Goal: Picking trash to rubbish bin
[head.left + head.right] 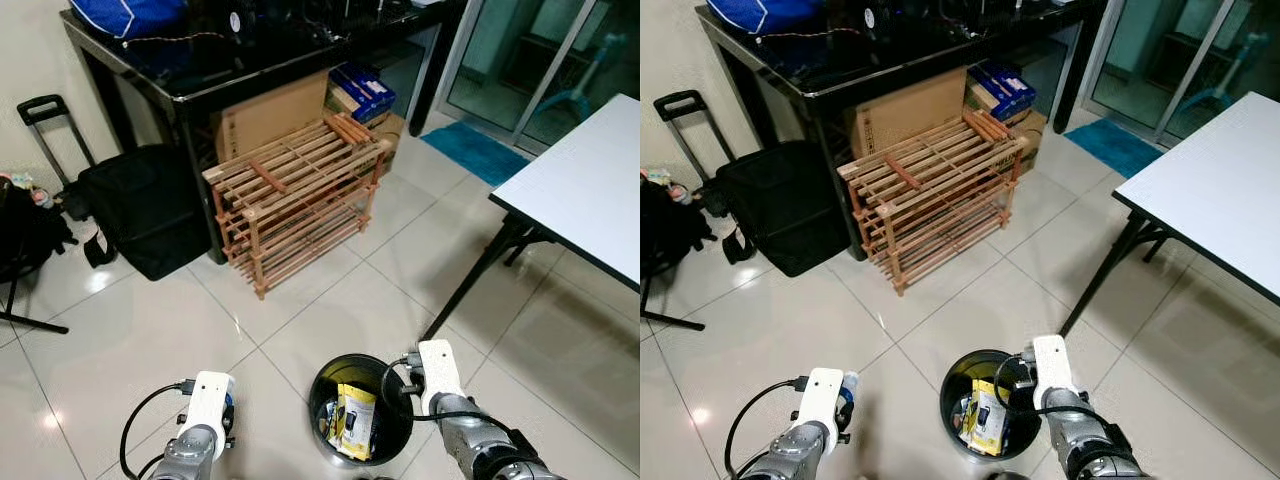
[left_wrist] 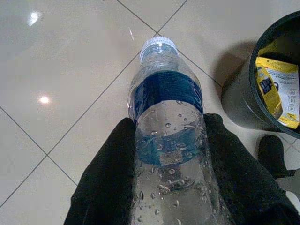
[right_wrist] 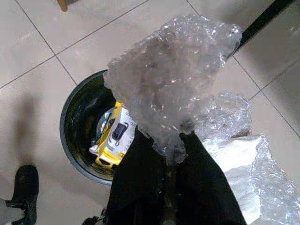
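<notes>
A black round rubbish bin [image 1: 314,402] stands on the tiled floor just ahead of me, with a yellow package [image 1: 356,420] inside. My left gripper [image 2: 168,129] is shut on a clear water bottle [image 2: 164,89] with a blue label and white cap, held low over the floor to the left of the bin [image 2: 239,108]. My right gripper [image 3: 166,140] is shut on a wad of clear bubble wrap [image 3: 173,79], above the bin's right edge [image 3: 77,122]. In the head views, the white wrist housings [image 1: 438,375] hide both sets of fingers.
A wooden slatted shoe rack [image 1: 295,195] stands ahead, against a black desk [image 1: 200,75] with cardboard boxes under it. A black wheeled bag [image 1: 140,205] sits left of the rack. A white table [image 1: 590,185] on black legs [image 1: 470,285] is at the right. A black foot [image 3: 26,187] is near the bin.
</notes>
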Tool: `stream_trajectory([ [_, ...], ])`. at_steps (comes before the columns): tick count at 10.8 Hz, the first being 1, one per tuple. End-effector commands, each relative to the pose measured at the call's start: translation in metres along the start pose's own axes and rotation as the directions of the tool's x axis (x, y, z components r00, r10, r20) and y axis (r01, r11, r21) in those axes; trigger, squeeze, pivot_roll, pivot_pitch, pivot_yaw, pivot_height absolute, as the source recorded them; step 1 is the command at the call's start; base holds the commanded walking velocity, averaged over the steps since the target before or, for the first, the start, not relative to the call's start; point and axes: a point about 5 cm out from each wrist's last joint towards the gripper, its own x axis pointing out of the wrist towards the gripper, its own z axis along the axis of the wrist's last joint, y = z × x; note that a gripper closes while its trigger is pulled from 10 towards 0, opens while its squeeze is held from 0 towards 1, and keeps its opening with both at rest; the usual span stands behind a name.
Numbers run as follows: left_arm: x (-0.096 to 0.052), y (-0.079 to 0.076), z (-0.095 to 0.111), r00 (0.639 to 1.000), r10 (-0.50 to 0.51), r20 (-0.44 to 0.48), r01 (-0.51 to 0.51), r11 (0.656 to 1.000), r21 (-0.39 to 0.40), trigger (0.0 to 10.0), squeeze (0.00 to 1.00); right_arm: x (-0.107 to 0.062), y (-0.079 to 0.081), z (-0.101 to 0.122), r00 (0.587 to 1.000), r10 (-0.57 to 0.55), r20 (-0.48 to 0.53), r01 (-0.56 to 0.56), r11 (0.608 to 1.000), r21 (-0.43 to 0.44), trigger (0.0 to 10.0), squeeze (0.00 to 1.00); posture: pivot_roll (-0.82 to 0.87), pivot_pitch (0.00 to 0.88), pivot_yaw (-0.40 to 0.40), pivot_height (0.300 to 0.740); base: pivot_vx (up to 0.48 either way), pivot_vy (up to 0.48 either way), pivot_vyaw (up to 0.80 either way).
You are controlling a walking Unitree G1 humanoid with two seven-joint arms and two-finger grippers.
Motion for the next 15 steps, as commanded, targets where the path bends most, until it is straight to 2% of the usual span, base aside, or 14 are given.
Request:
stream_trajectory([
  [1, 0.0, 0.0, -0.001, 1.0, 0.004, -0.01, -0.004, 1.0, -0.001, 10.0, 0.0, 0.0, -0.002, -0.002, 1.0, -0.004, -0.008, 0.004, 1.0, 0.016, 10.0, 0.37, 0.03, 0.071, -0.045, 0.74, 0.0, 0.0, 0.0],
  [2, 0.0, 0.0, -0.001, 1.0, 0.005, -0.01, -0.005, 1.0, -0.002, 10.0, 0.0, -0.001, -0.001, -0.004, 1.0, 0.014, -0.005, -0.014, 1.0, 0.021, 10.0, 1.0, 0.03, 0.074, -0.044, 0.74, 0.0, 0.0, 0.0],
  [11, -0.001, -0.002, -0.004, 1.0, 0.0, -0.016, 0.0, 1.0, -0.002, 10.0, 0.0, -0.002, 0.003, -0.009, 1.0, 0.03, -0.006, -0.03, 0.999, 0.035, 10.0, 1.0, 0.03, 0.081, -0.049, 0.74, 0.0, 0.0, 0.0],
  [12, -0.001, -0.002, -0.004, 1.0, -0.001, -0.016, 0.0, 1.0, -0.002, 10.0, 0.0, -0.002, 0.002, -0.011, 1.0, 0.021, -0.011, -0.02, 1.0, 0.024, 10.0, 0.95, 0.03, 0.079, -0.049, 0.74, 0.0, 0.0, 0.0],
  [13, 0.0, -0.002, -0.004, 1.0, 0.0, -0.016, 0.0, 1.0, -0.001, 10.0, 0.0, -0.003, -0.001, -0.016, 0.999, 0.005, -0.031, -0.004, 1.0, 0.012, 10.0, 0.0, 0.02, 0.079, -0.048, 0.74, 0.0, 0.0, 0.0],
  [15, 0.0, -0.001, -0.003, 1.0, 0.003, -0.015, -0.003, 1.0, 0.002, 10.0, 0.0, -0.007, -0.005, -0.03, 0.997, 0.003, -0.076, -0.002, 1.0, 0.017, 10.0, 0.0, 0.03, 0.072, -0.046, 0.74, 0.0, 0.0, 0.0],
])
